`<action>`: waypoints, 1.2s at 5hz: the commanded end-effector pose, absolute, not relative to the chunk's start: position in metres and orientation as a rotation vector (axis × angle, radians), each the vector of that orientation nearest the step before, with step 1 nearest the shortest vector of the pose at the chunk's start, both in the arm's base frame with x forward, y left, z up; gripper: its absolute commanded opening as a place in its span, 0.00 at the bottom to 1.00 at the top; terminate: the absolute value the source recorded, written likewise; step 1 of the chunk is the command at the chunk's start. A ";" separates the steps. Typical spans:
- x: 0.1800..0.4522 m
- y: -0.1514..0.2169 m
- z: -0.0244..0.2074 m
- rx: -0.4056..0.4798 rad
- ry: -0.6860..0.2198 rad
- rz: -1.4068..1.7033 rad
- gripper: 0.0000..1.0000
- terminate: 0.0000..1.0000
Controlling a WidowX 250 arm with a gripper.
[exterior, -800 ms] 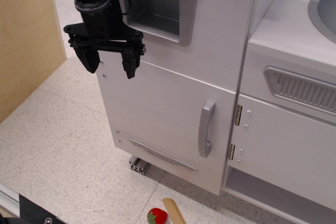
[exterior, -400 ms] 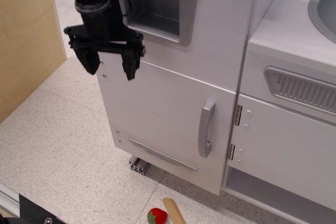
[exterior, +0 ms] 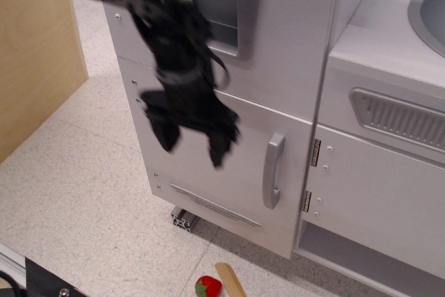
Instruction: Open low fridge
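Note:
The low fridge (exterior: pixel 215 172) is a plain white door panel, shut, with a curved grey handle (exterior: pixel 273 170) at its right side and a slim grey vent strip (exterior: pixel 214 205) near the bottom. My black gripper (exterior: pixel 193 145) hangs in front of the door's upper middle, blurred by motion, left of the handle and apart from it. Its two fingers (exterior: pixel 220 149) are spread and hold nothing.
Above is the white panel with the recessed grey dispenser (exterior: pixel 215 5). A white cabinet door (exterior: pixel 379 193) and a sink counter (exterior: pixel 389 33) stand to the right. A toy strawberry (exterior: pixel 207 286) and a wooden stick (exterior: pixel 231 279) lie on the floor. A wooden board (exterior: pixel 35 46) stands at left.
My gripper has swung down and to the right, from the fridge's top left corner to in front of the door, closer to the handle. The door has not moved.

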State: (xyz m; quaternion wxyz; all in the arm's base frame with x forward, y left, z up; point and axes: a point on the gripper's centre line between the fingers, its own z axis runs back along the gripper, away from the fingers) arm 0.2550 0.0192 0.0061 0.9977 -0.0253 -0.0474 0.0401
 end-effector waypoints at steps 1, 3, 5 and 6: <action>0.263 -0.033 0.001 -0.055 -0.193 -0.061 1.00 0.00; 0.299 -0.039 -0.011 -0.005 -0.266 -0.007 1.00 0.00; 0.314 -0.034 -0.018 0.026 -0.329 0.007 1.00 0.00; 0.316 -0.033 -0.021 0.020 -0.373 -0.012 0.00 0.00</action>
